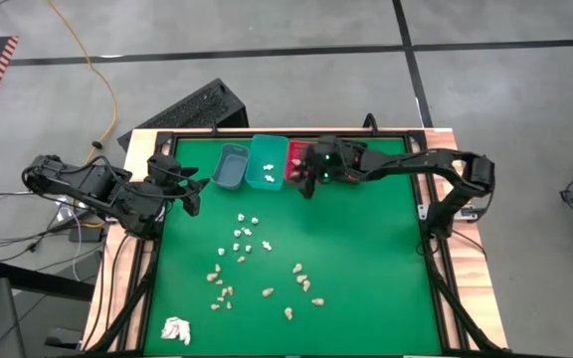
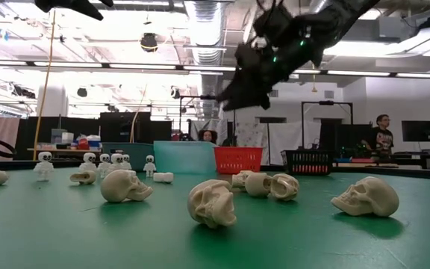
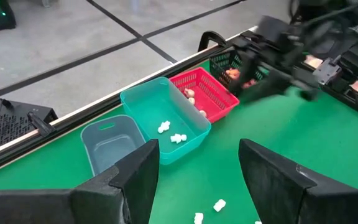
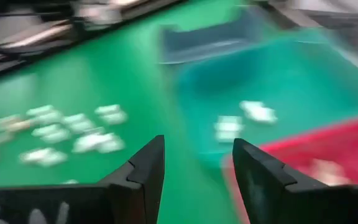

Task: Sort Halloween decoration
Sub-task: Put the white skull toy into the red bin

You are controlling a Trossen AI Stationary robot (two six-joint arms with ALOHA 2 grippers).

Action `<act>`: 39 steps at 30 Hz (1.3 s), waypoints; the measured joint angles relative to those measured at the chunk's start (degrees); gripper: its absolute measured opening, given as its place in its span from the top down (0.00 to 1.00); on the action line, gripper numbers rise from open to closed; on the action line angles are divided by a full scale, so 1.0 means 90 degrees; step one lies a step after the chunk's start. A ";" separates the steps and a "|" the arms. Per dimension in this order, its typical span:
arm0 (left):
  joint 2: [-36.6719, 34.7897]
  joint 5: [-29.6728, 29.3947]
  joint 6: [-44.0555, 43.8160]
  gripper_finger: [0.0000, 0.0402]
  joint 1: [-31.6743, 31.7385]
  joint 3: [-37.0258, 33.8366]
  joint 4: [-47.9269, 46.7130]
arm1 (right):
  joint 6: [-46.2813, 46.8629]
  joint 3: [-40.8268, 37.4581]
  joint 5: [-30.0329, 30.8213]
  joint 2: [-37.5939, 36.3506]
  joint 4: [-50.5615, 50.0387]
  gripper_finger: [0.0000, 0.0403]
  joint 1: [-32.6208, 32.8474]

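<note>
Desk [image 1: 386,288]: green mat, bins lined up along the far edge: grey bin [image 1: 231,166], teal bin [image 1: 267,161], red bin [image 1: 295,159], black bin [image 3: 225,62] beyond it. White paper wad [image 1: 176,329] sits near the front left corner.

Left arm waits at the left edge near the far corner; left hand [image 1: 191,194] half open, holding nothing.

Right hand [image 1: 308,182] hovers over the red bin at the far edge, fingers parted, nothing between them. Looks like the drop-off end of a sort cycle.

Halloween decoration [image 1: 245,237]: white skeletons mid-desk, tan skulls [image 1: 301,279] scattered toward the front edge. A few white pieces already in the teal bin, some tan ones in the red.

Next move, likely: swing the right hand back toward the front-centre scatter, line up over a single skull clear of its neighbours, descend and close.
</note>
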 joint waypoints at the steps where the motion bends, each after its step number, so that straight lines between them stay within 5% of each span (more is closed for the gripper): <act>1: 0.0000 0.0002 0.0006 0.48 0.0002 0.0000 0.0000 | -0.0034 0.0000 -0.0194 -0.0059 -0.0082 0.55 0.0163; 8: 0.0001 0.0063 0.0007 0.48 0.0000 0.0000 -0.0002 | -0.0594 0.0000 -0.0454 -0.0106 -0.0587 0.55 0.1831; 16: 0.0000 0.0066 0.0006 0.48 0.0002 0.0000 -0.0003 | -0.0881 -0.0002 0.0534 0.0336 -0.0706 0.56 0.3157; 39: 0.0000 0.0138 -0.0329 0.48 0.0002 0.0000 -0.0002 | -0.0876 -0.0610 0.0726 0.2233 0.1199 0.56 0.3562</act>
